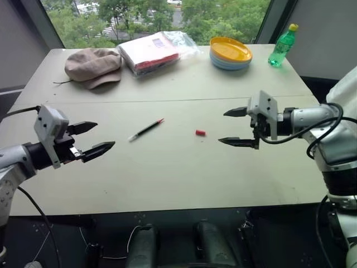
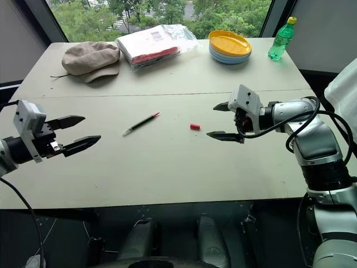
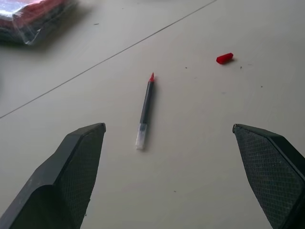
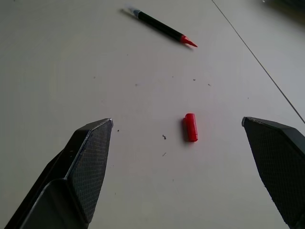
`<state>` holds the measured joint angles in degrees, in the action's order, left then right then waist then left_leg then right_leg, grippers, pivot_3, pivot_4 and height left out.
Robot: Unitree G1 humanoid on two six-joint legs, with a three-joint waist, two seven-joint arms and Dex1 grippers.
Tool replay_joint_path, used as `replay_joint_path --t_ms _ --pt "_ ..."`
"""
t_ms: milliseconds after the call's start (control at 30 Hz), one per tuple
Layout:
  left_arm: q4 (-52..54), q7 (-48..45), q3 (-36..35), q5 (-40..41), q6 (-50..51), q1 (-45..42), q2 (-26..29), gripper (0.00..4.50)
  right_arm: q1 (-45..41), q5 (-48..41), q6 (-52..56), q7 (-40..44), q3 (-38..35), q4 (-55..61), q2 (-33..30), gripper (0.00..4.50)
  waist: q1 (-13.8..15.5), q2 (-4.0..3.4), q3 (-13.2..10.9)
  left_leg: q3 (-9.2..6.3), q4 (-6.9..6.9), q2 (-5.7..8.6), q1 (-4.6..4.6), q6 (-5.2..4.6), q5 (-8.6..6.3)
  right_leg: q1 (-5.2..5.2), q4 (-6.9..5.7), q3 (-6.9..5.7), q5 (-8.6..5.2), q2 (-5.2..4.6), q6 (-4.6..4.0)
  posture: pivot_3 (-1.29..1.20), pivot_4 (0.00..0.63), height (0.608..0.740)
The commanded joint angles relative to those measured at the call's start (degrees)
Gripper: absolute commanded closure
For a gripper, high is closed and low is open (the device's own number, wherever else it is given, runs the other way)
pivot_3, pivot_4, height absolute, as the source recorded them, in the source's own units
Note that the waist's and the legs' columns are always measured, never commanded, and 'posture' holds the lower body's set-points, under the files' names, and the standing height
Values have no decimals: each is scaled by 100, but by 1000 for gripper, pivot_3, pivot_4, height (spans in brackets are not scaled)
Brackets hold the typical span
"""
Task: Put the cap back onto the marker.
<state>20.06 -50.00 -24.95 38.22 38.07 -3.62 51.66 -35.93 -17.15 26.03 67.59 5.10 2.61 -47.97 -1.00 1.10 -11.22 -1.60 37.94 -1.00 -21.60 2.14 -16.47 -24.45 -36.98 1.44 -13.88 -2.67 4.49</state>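
Cap (image 1: 200, 133) on table, just ahead of open right hand (image 1: 239, 127), untouched.

The far end of the table (image 1: 167, 84) runs into the window frame, and the stack of plastic-wrapped packets (image 1: 153, 51) is cut off at a corner in the left wrist view. The print on those packets is too small to read. The label on the green bottle (image 1: 282, 46) is likewise illegible.
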Motion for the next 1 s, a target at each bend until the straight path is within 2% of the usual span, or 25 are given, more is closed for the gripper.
replay_joint_path --t_ms 33,300,500,700,1000 --pt "223 79 -150 75 0 66 -28 14 -22 -69 -1 -41 -74 217 55 0 -4 0 0 0 0 0 0 0 0 0 0 0 0 0 1 0 150 740" --pt "280 257 -35 -1 -63 98 -197 14 -3 -80 186 -174 -67 420 168 0 3 0 0 0 0 0 0 0 0 0 -1 0 1 0 1 0 150 740" --pt "-119 516 431 -170 -271 -277 -702 14 72 -102 315 -360 -87 509 289 0 30 0 0 -1 3 1 -1 0 0 2 -1 0 5 -2 8 0 150 740" --pt "-1576 409 1429 -895 -958 -1468 -1271 14 413 -65 421 -728 -142 855 423 0 34 3 2 -5 9 4 -1 0 1 6 -6 -3 9 0 13 0 150 740" --pt "-4754 80 2491 -2510 -2849 -3060 -1551 14 1053 -142 743 -1458 -419 1596 556 0 7 4 2 -4 9 5 -1 0 1 2 -8 -3 10 3 15 0 150 740"
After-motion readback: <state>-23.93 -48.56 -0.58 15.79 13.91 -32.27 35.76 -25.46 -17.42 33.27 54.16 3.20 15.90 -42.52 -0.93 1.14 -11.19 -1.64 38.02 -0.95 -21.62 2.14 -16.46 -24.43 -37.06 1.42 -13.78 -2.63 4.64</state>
